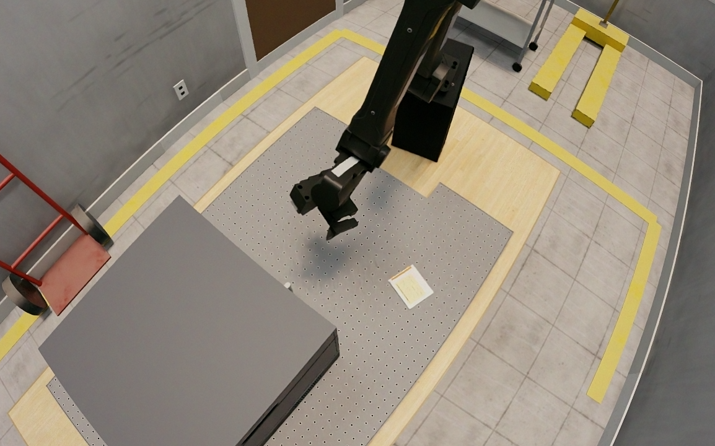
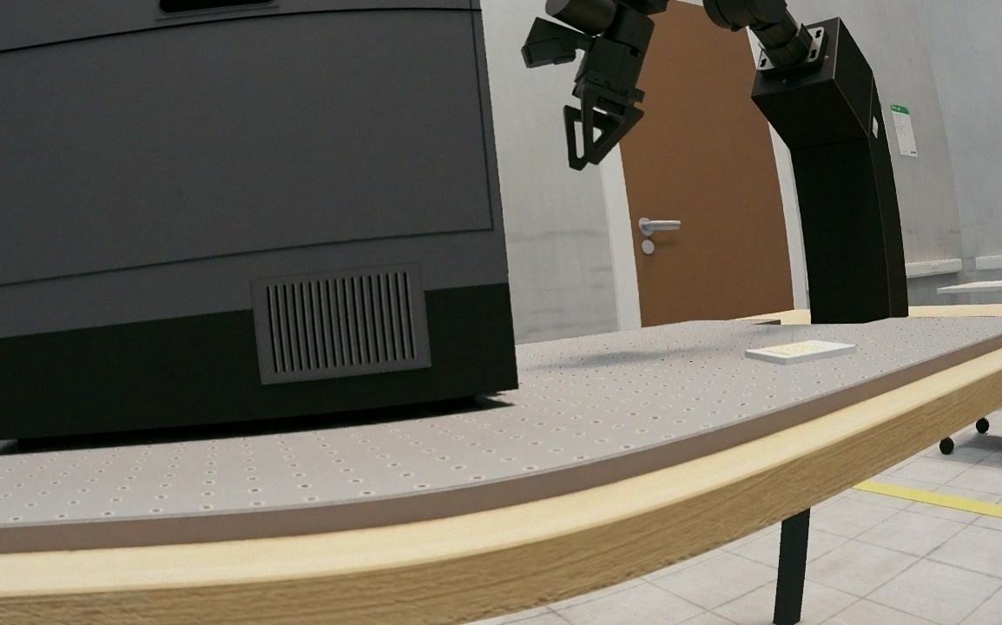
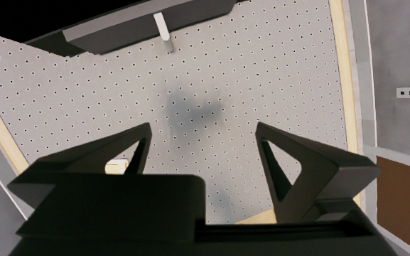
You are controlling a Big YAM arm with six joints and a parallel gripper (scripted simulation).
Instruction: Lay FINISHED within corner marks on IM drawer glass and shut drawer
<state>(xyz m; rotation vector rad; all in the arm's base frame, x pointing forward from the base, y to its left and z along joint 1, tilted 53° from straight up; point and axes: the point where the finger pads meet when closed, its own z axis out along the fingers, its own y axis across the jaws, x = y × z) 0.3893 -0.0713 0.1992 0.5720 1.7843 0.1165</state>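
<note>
One cassette (image 1: 410, 285), one imager (image 1: 183, 332), one end effector (image 1: 341, 223) (wide open, empty).

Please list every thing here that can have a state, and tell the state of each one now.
Gripper: open, holds nothing, high above the board.
Cassette: flat on the board, apart from the imager, not gripped.
Imager: upright on the board.
Drawer: appears shut; its handle sticks out.
Door: closed.
</note>
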